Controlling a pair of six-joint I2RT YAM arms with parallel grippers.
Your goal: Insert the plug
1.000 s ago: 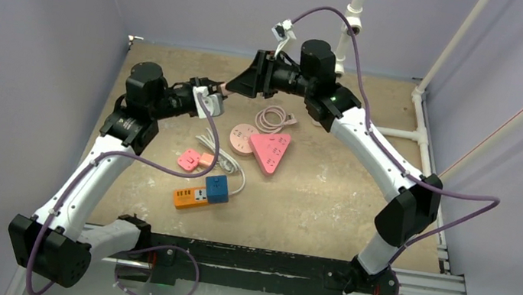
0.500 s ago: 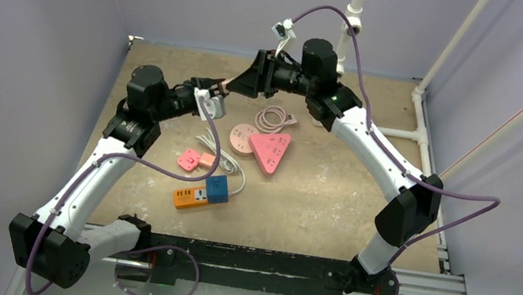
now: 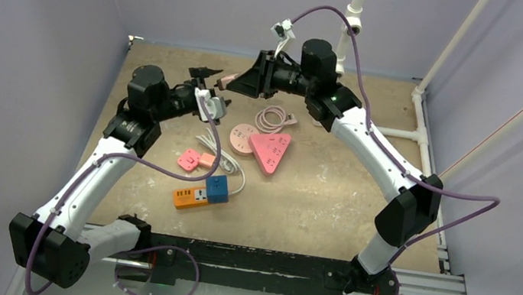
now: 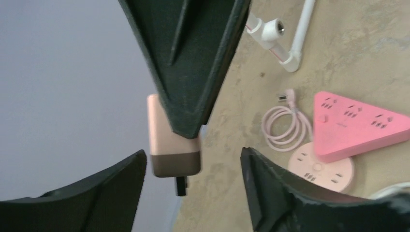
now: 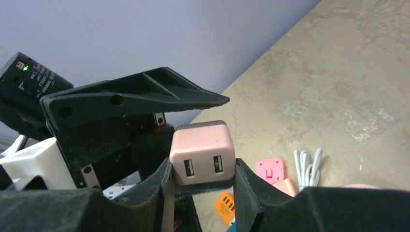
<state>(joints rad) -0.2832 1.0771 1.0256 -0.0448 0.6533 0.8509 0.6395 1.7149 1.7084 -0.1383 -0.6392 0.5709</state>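
My right gripper (image 5: 203, 166) clamps the pink plug (image 5: 203, 145) in mid-air, my left gripper (image 4: 193, 152) gapes empty around it, and insertion into a power strip (image 3: 271, 151) is not begun.

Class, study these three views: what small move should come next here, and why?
Probably draw the left gripper back, clear of the pink charger: its jaws stand open on either side of it, while the right gripper alone pinches the charger.
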